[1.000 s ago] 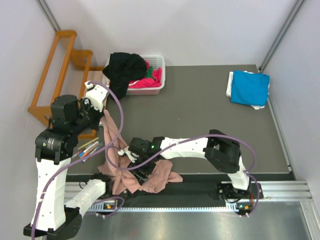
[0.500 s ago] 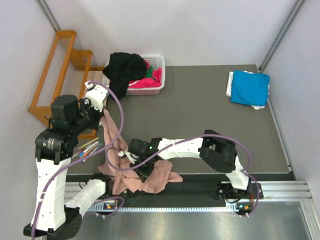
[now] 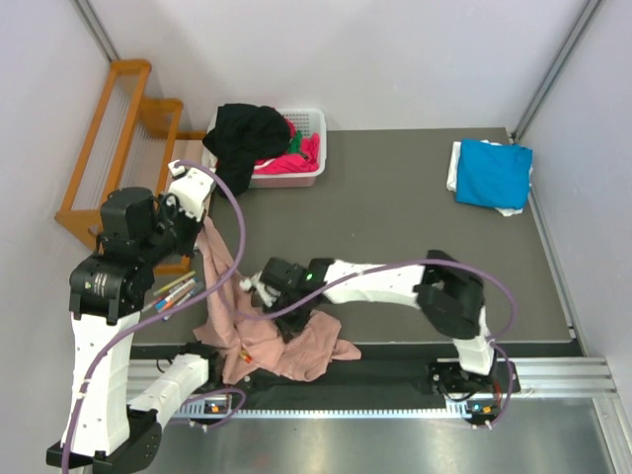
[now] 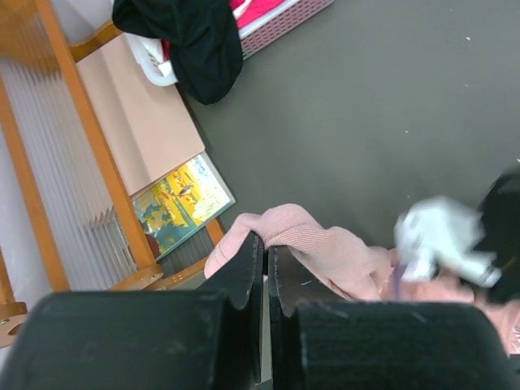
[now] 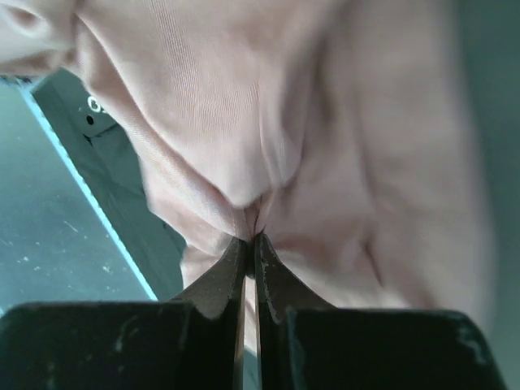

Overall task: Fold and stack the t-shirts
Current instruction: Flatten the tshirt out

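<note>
Right gripper (image 5: pixel 250 237): pinched tight on puckered crease of pink shirt (image 5: pixel 268 122); soft, finely ribbed cloth fanning beyond tips. Left gripper (image 4: pixel 265 244): clamped on rounded fold, same shirt.

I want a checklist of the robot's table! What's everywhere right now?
Surface: dark table, bare in the middle.
Job's things: pink t-shirt crumpled at the near edge; blue t-shirt folded far right; black t-shirt draped over the basket.
Clutter: white basket with magenta cloth inside; pens at the left edge.
Fingers: left fingers and right fingers each shut on the pink t-shirt.
Cables: purple cables in loose loops.
Surroundings: wooden rack left; pale walls.
</note>
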`<state>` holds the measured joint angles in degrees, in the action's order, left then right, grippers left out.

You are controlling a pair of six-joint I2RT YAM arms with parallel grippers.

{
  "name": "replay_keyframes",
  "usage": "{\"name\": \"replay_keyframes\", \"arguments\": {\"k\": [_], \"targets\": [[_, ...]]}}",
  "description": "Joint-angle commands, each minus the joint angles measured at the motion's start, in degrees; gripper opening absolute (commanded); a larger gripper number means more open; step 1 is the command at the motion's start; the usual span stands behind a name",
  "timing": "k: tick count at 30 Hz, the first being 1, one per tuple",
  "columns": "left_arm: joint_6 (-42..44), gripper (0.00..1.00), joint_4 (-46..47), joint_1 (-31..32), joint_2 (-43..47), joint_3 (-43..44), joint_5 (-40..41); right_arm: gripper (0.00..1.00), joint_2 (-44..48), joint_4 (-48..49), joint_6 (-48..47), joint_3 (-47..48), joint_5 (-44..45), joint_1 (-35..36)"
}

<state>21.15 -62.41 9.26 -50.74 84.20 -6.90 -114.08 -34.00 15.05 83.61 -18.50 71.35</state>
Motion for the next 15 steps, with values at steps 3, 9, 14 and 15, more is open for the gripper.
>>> {"name": "replay_keyframes", "arguments": {"k": [3, 9, 14, 15], "targets": [[0.5, 0.0, 6.7, -0.3, -0.8, -0.2, 5.5, 0.0, 24.3, -0.6, 1.6, -0.2, 8.9, -17.1], [-3.4, 0.0, 6.4, -0.3, -5.2, 2.9, 3.8, 0.0, 36.1, 0.7, 2.6, 2.0, 10.4, -29.7], [-2.4, 0.0, -1.2, -0.1, -11.2, 7.6, -6.1, 0.0, 39.3, 1.1, 2.9, 0.1, 10.0, -32.7], [-2.0, 0.0, -2.7, -0.1, -12.2, 8.2, -9.2, 0.0, 39.8, 2.2, 3.1, -0.8, 10.0, -33.2]]}}
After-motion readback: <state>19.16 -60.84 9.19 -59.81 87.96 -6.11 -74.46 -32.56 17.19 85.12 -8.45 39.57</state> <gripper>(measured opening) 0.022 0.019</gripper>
